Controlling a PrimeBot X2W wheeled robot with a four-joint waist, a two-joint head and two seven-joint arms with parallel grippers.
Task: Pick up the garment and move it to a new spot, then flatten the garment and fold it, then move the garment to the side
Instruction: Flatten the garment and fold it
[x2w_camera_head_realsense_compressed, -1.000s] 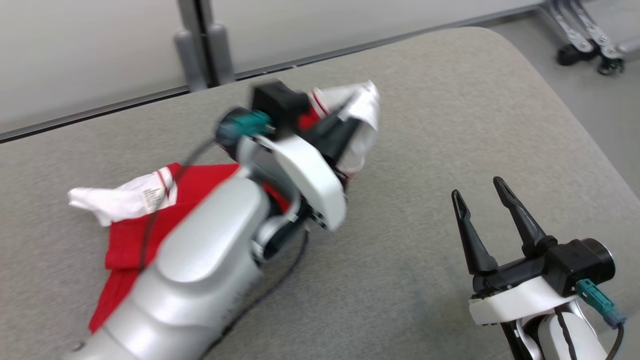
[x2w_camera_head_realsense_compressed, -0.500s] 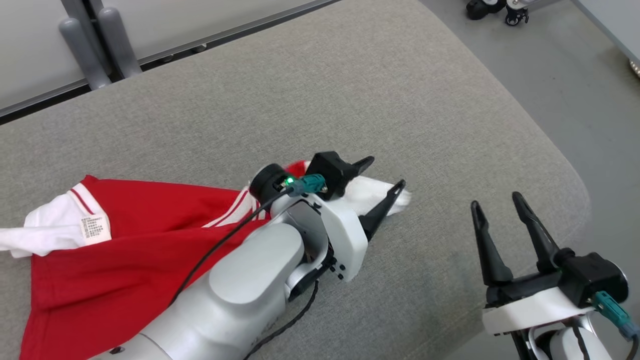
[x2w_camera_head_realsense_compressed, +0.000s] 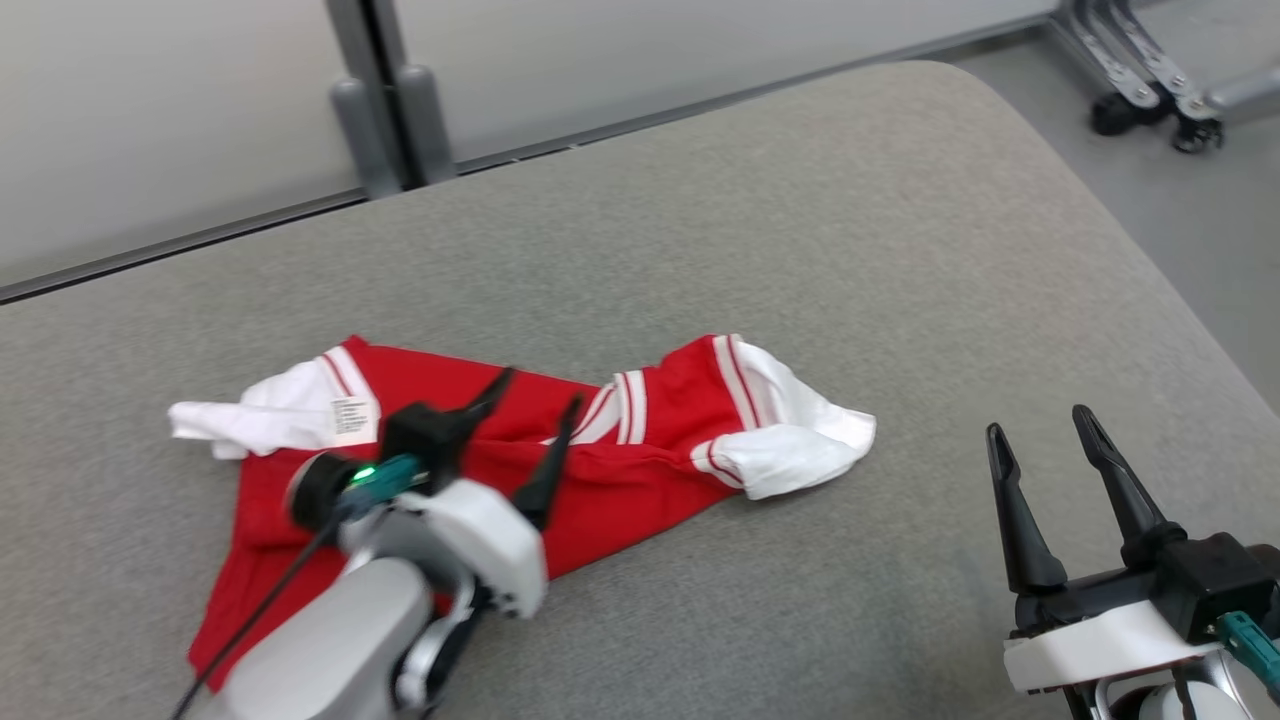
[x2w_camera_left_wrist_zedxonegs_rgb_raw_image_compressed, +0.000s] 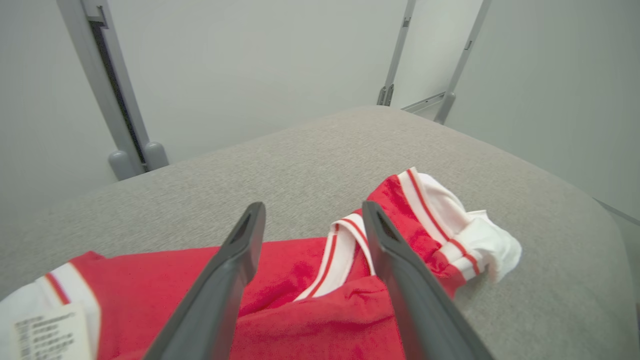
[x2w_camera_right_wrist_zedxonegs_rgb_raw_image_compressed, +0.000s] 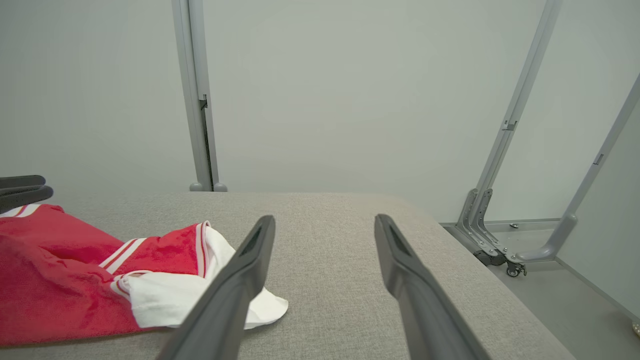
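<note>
The garment (x2w_camera_head_realsense_compressed: 640, 470), red with white sleeves and striped trim, lies crumpled on the grey cushioned surface (x2w_camera_head_realsense_compressed: 800, 230). It also appears in the left wrist view as the garment (x2w_camera_left_wrist_zedxonegs_rgb_raw_image_compressed: 310, 310) and at the left of the right wrist view as the garment (x2w_camera_right_wrist_zedxonegs_rgb_raw_image_compressed: 60, 280). My left gripper (x2w_camera_head_realsense_compressed: 535, 425) hovers open above the garment's middle, holding nothing. Its fingers (x2w_camera_left_wrist_zedxonegs_rgb_raw_image_compressed: 230, 270) frame the striped collar area. To the right of the cloth and apart from it, my right gripper (x2w_camera_head_realsense_compressed: 1045, 435) stands open and empty.
The surface's rounded right edge (x2w_camera_head_realsense_compressed: 1180, 270) drops to the floor. A wheeled metal frame (x2w_camera_head_realsense_compressed: 1150, 90) stands beyond it. Grey partition posts (x2w_camera_head_realsense_compressed: 385, 130) rise behind the far edge. Bare fabric surface lies right of and behind the garment.
My left gripper opened and let go of the white sleeve, which now lies on the surface. The left arm drew back toward me over the garment. The head camera shifted.
</note>
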